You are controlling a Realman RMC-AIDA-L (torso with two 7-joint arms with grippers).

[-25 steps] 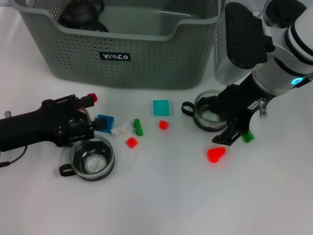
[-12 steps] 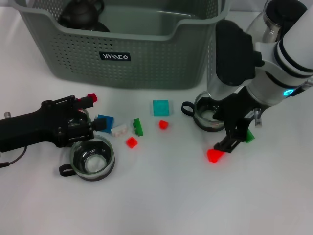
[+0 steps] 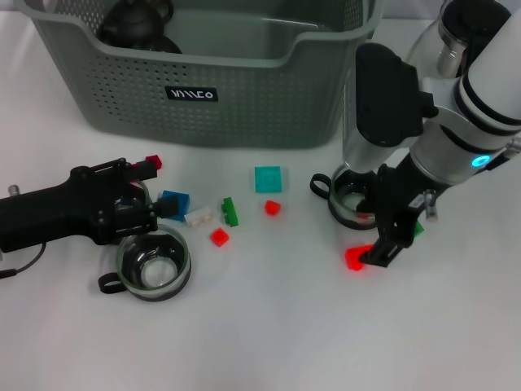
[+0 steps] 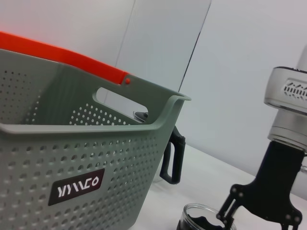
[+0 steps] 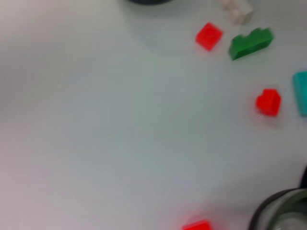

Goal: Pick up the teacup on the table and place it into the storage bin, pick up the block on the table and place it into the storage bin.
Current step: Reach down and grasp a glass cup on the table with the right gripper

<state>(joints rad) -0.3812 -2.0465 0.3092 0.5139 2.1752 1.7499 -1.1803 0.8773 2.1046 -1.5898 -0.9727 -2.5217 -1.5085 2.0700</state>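
While the storage bin [image 3: 212, 81] sits at the far side of the white table [image 3: 269, 334], its black label facing the robot and a dark teapot-like vessel [image 3: 134, 20] showing inside its left end, the pieces to be collected lie in front of it. A glass teacup [image 3: 352, 195] with a dark handle stands just before the bin's right corner, partly covered by the right arm. Touching or just beside the right gripper [image 3: 378, 254], which points down at the table with its fingers set apart, lies a red block [image 3: 353, 258]; whether the fingers actually touch it I cannot tell. A small green block [image 3: 418, 229] peeks out behind that gripper.

Further left are a teal square block [image 3: 268, 178], a small red block [image 3: 272, 208], a green brick [image 3: 230, 212], a white brick [image 3: 199, 217], another red block [image 3: 219, 237] and a blue block [image 3: 173, 204]. A second glass teacup [image 3: 153, 262] stands near the front left, just beside the left gripper [image 3: 134, 199], which lies low over the table; its fingers I cannot make out. A red piece [image 3: 152, 162] shows at its tip.

Behind the bin, in the left wrist view, rise pale walls [image 4: 240, 57], and an orange edge [image 4: 62, 57] runs along the bin's far rim.
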